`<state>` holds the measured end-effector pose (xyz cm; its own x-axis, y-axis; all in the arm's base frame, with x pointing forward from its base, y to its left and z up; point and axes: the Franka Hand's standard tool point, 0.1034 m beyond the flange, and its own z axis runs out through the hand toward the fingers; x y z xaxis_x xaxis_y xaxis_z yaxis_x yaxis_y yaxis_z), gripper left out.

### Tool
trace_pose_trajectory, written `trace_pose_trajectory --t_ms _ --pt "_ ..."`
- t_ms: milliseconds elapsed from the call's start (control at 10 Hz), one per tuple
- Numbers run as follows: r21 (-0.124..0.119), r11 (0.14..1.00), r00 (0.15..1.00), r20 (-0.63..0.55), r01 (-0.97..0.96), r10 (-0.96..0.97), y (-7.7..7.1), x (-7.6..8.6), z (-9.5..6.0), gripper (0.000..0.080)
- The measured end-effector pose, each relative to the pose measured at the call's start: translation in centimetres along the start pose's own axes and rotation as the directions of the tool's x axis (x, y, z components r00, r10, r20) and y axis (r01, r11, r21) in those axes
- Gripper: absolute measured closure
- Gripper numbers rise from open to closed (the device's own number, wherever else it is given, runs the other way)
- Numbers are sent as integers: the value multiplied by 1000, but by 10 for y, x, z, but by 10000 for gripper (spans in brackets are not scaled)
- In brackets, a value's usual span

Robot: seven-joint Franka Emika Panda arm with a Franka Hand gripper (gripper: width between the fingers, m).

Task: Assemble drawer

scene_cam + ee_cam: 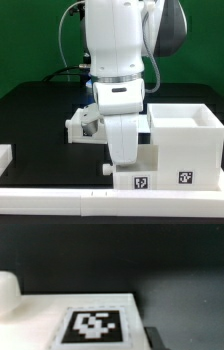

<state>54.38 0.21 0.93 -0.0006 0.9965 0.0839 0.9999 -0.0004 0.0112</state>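
The large white casing (186, 140) stands at the exterior view's right, open side up, with a tag on its front. A low white tagged part (138, 180), apparently a tray, sits against its left side. My gripper (124, 158) is down on that part. In the wrist view its tagged white face (95, 325) fills the near field. One dark finger (155, 339) lies along its edge and the other is hidden, so I cannot tell whether the grip is closed. A second small tray (84, 122) with a knob lies behind the arm.
A long white strip (70, 203) runs along the table's front edge. A flat white piece (4, 155) shows at the far left edge. A rounded white shape (8, 288) sits at the wrist view's edge. Black table (40, 120) lies to the left.
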Motion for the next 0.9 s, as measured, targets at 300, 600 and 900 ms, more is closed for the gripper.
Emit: trace_pose_trajectory --t_ms 300,600,900 --pt "0 1000 1000 0 0 0 0 0 0 759" --pt "-5 1000 1000 1 3 -3 0 4 -1 759" --pt "-13 1000 1000 -1 2 -2 0 8 -1 759"
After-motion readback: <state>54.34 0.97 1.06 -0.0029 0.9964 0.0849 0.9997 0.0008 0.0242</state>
